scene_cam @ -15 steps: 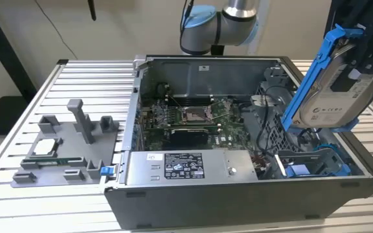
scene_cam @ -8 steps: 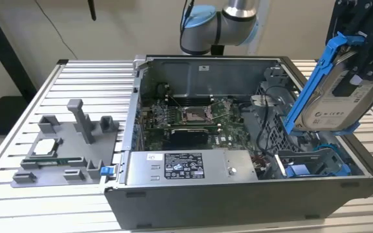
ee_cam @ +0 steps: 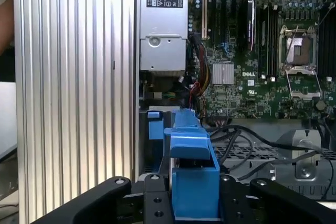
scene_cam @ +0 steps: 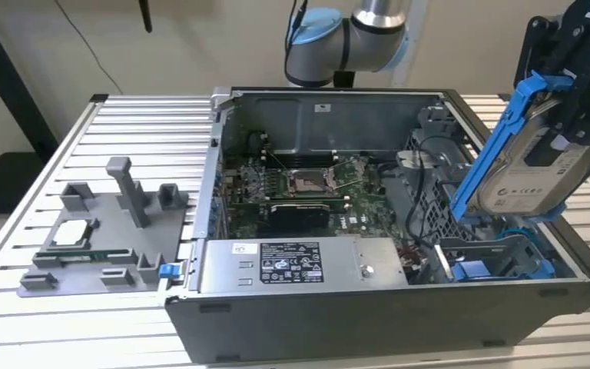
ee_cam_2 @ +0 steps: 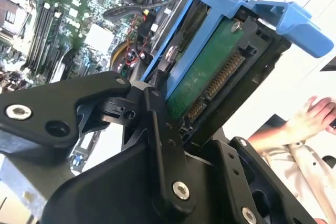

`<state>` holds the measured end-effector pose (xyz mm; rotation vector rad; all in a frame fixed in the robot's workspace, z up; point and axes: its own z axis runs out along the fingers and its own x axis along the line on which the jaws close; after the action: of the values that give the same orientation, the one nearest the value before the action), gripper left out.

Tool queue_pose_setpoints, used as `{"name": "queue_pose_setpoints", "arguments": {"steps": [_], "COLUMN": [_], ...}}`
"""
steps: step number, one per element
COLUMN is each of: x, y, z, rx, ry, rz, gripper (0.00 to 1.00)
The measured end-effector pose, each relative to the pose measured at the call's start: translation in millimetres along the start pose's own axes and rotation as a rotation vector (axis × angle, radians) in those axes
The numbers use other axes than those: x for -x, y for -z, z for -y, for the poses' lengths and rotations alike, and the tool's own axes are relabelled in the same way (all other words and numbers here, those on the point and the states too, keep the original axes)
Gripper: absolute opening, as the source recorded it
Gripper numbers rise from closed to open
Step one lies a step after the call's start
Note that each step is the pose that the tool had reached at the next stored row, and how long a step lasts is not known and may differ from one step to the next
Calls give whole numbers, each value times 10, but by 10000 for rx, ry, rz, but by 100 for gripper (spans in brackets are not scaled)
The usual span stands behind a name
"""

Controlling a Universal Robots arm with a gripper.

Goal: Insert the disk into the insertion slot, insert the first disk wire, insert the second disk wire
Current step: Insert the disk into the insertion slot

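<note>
My gripper (scene_cam: 564, 127) is shut on the disk (scene_cam: 525, 173), a silver drive with a white label in a bright blue carrier. It holds the disk tilted, steeply on edge, above the right end of the open computer case. In the second wrist view the fingers (ee_cam_2: 160, 111) clamp the disk (ee_cam_2: 207, 72), whose green circuit-board side and connector face the camera. The first wrist view has the carrier (ee_cam: 191, 166) between the gripper (ee_cam: 194, 195) jaws. Below it lies the insertion slot (scene_cam: 495, 257), a dark grey bay with blue fittings. Black cables (ee_cam: 247, 140) cross the cage; I cannot tell which are the disk wires.
A grey power-supply box (scene_cam: 295, 265) sits at the case front beside the slot. The motherboard with its processor socket (scene_cam: 306, 182) lies behind it. A grey fixture (scene_cam: 101, 231) with parts stands on the slatted table (scene_cam: 120, 123). A person's hand (ee_cam_2: 315, 116) is on the near side of the case.
</note>
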<state>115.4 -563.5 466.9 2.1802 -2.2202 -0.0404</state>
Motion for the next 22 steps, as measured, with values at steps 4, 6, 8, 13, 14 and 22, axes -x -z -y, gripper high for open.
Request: {"name": "queue_pose_setpoints", "arguments": {"steps": [4,6,8,13,14,22], "x": [-30,-35,-38,-39,-39,-40], "y": [-73,-108,-145,-170,-171,-210], "z": [18,21,25,27,27,29], "rx": [0,0,0,0,0,0], "ry": [-1,-1,0,0,0,0], "rz": [2,1,1,-1,0,1], "gripper": [0,0,0,0,0,0]}}
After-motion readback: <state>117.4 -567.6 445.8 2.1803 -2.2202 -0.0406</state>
